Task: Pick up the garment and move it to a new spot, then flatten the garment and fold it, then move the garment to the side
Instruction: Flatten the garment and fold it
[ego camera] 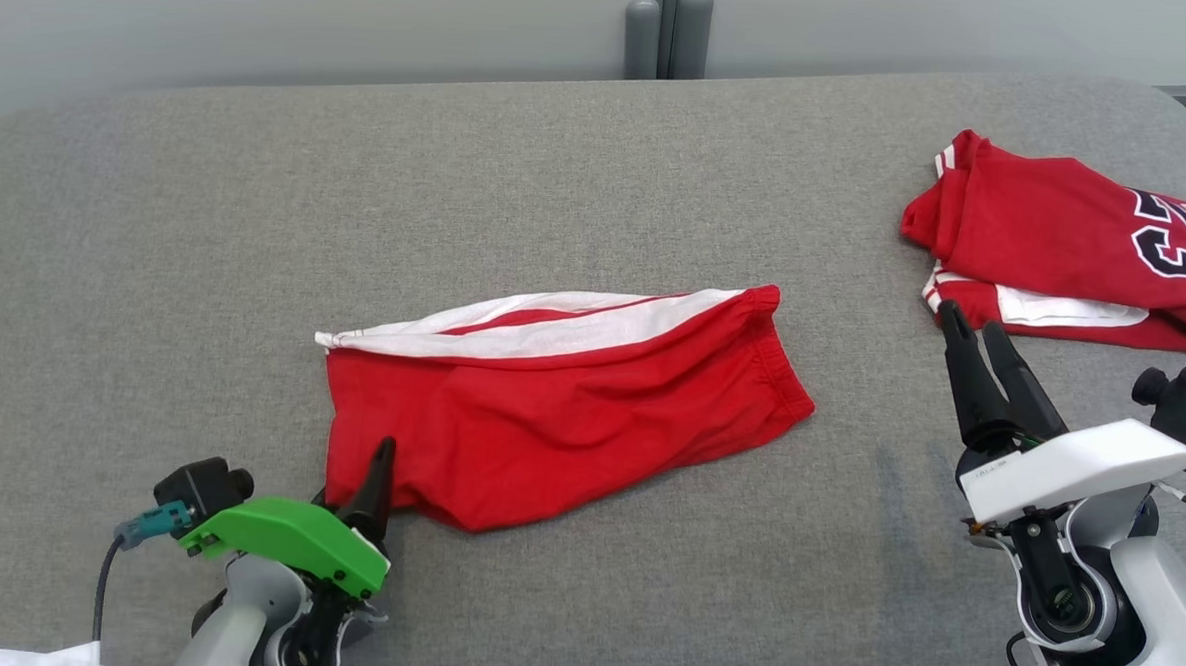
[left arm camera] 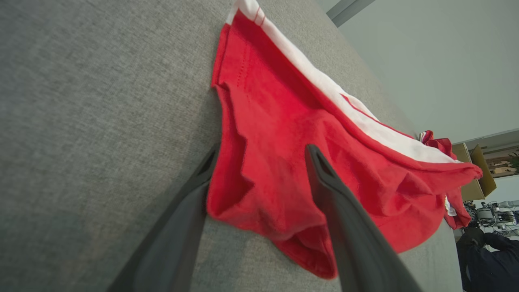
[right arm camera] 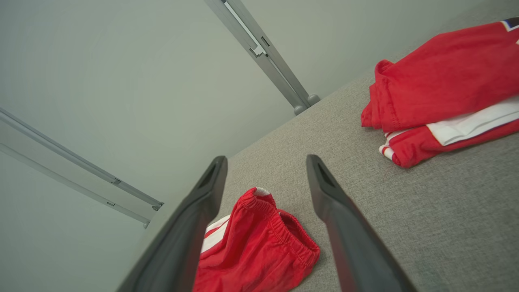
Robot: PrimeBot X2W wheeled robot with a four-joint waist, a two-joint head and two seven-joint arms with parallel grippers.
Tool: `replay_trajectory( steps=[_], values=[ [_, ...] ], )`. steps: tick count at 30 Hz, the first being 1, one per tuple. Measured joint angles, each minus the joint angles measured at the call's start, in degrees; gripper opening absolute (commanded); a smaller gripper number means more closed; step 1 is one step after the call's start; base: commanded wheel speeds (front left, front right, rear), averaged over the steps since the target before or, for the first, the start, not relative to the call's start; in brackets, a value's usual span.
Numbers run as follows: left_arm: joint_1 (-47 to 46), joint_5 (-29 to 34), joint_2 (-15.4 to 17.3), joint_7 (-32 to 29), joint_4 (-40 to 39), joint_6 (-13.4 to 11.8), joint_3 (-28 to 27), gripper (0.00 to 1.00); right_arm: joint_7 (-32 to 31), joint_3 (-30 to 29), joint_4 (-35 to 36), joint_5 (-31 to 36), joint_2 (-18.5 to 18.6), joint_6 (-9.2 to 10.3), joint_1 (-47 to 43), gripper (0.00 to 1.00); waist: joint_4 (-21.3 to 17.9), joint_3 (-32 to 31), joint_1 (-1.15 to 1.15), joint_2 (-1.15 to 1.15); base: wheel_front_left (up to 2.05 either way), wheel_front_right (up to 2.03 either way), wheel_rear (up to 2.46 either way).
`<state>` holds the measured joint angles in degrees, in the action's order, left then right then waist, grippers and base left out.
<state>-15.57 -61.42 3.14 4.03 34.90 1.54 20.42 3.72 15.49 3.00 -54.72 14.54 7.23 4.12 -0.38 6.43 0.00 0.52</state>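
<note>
The garment [ego camera: 570, 412], red shorts with a white side stripe, lies spread in the middle of the grey padded surface [ego camera: 258, 208]. My left gripper [ego camera: 361, 488] is at the shorts' near left corner. In the left wrist view this gripper [left arm camera: 263, 151] is open and straddles the cloth [left arm camera: 275, 121]: one finger lies on top of it, and the other lies along its left edge, partly covered by the cloth. My right gripper [ego camera: 972, 322] hovers open at the right, nothing between its fingers [right arm camera: 265, 159]. The shorts' elastic waistband end [right arm camera: 259, 251] shows below them.
A folded red jersey [ego camera: 1058, 233] with black-and-white numbers lies at the far right, just beyond my right fingertips, and shows again in the right wrist view [right arm camera: 438, 81]. A grey post [ego camera: 666, 26] stands behind the surface's far edge. White paper [ego camera: 28, 657] pokes in at the bottom left.
</note>
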Motion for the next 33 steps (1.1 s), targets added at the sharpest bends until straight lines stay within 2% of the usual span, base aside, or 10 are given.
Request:
replay_trajectory(
  steps=[3, 10, 15, 21, 33],
  values=[
    [0.4, 0.0, 1.4, 0.5, -0.5, -0.4, -0.6, 1.00, -0.1, -0.3, 0.0, 0.6, 0.0, 0.00, 0.0, 1.00, 0.0, 0.1, 0.00, 0.00, 0.00, 0.00, 0.00],
    [0.4, 4.4, 7.1, 3.5, -2.8, -2.2, -1.4, 1.00, -0.5, -1.4, 0.2, 1.4, 0.0, 0.00, -0.3, 1.00, 0.2, -0.2, 0.00, 0.00, 0.00, 0.00, 0.00],
    [0.3, 9.5, 9.8, 4.1, -5.2, -3.0, 1.8, 1.00, -0.7, -1.6, 1.0, 1.8, -0.1, 0.00, -0.7, 1.00, 0.3, -0.3, 0.00, 0.00, 0.00, 0.00, 0.00],
    [0.2, 13.8, 10.5, 1.5, -6.4, -4.1, 6.7, 1.00, -1.3, -1.6, 1.4, 2.5, -0.3, 0.00, -1.1, 1.00, 0.1, 0.0, 0.00, 0.00, 0.00, 0.00, 0.00],
    [-3.8, 16.3, 10.6, -4.4, -6.2, -6.0, 9.5, 1.00, -2.4, -0.9, 2.3, 3.5, -1.9, 0.00, -1.1, 1.00, -2.1, 1.7, 0.00, 0.00, 0.00, 0.00, 0.00]
  ],
)
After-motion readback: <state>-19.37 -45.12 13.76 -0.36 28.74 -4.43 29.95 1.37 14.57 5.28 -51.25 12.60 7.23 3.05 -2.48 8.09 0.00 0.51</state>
